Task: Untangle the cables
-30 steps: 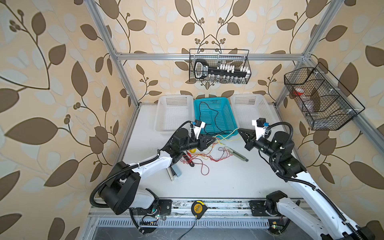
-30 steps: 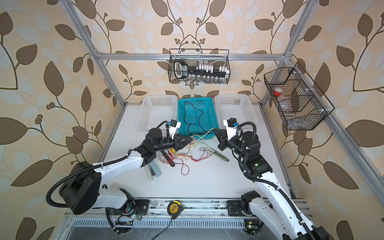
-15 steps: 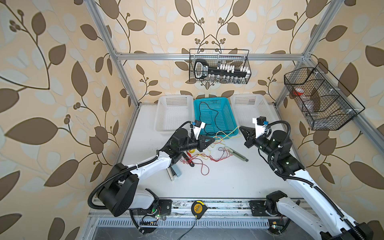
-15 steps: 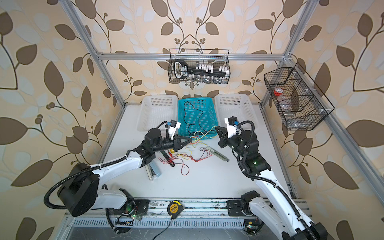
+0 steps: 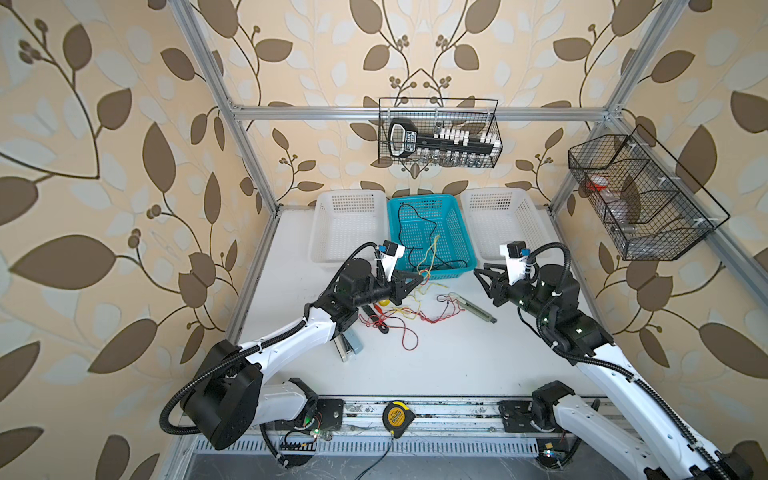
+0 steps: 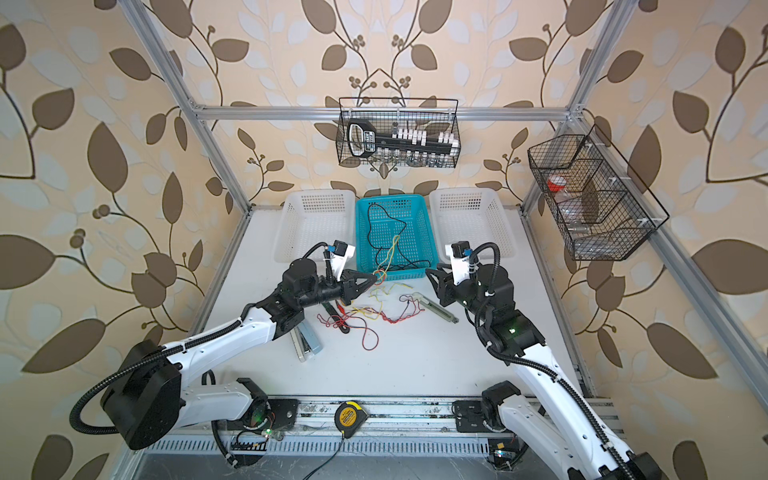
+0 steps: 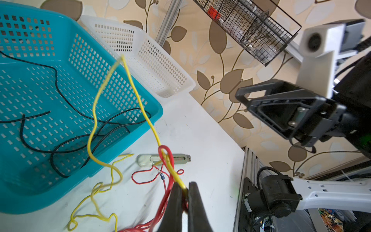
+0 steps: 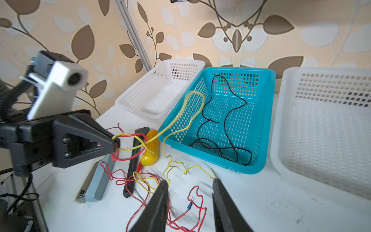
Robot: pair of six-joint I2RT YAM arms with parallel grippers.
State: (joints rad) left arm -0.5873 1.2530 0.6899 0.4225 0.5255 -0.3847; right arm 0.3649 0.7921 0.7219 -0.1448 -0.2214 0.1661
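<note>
My left gripper [image 7: 185,185] is shut on a yellow cable [image 7: 128,80] and a red cable [image 7: 168,160] that loop around each other just ahead of its tips. It hangs above the table in front of the teal basket [image 5: 461,232]. The yellow cable rises in a loop [image 8: 192,96] over the basket's edge, and its free end [image 8: 212,172] lies on the table. More red cable [image 5: 399,324] sprawls on the table. A black cable [image 5: 415,232] lies coiled inside the teal basket. My right gripper [image 8: 190,181] is open, above the red cable, holding nothing.
White baskets [image 5: 345,224] [image 5: 503,220] flank the teal one. On the table lie a grey-blue stapler [image 5: 349,345], a black strip [image 8: 134,160], a yellow object [image 8: 150,152] and a utility knife [image 5: 473,307]. A tape measure [image 5: 395,417] sits at the front rail.
My right gripper has opened and let go of the yellow cable, which now sags with its end on the table. My left gripper has closed fully on the yellow and red cables.
</note>
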